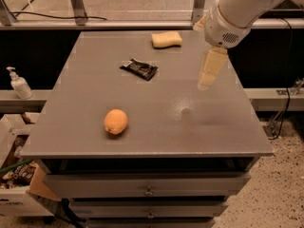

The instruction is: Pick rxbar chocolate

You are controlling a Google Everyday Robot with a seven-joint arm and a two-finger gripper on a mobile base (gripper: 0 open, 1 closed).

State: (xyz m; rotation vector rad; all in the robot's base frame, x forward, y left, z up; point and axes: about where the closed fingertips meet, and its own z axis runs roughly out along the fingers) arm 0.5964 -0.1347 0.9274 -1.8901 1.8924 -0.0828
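Rxbar chocolate (pixel 138 69): small flat rectangular bar in a shiny black crinkled wrapper, faint pale print. It lies flat and slightly askew on the rear middle of the counter, touching nothing else.

Counter (pixel 156 137): grey flat-topped cabinet with drawers beneath its front edge.

Yellow rectangular sponge (pixel 166 39): near the rear edge, behind and to the right of the bar, apart from it.

Round orange fruit (pixel 116 121): front left part of the top, well apart from the bar.

Claw (pixel 210 70): pale cream, hanging downward from a bulky white arm (pixel 237 8) that enters from the upper right. It hovers above the right side of the counter, to the right of the bar and clear of it. It carries nothing that I can see, though whether it is released or clenched cannot be told from here.

White pump bottle (pixel 19 84): upright on a low ledge left of the counter.

Cardboard box (pixel 21 194): on the floor at lower left, apparently holding packets.
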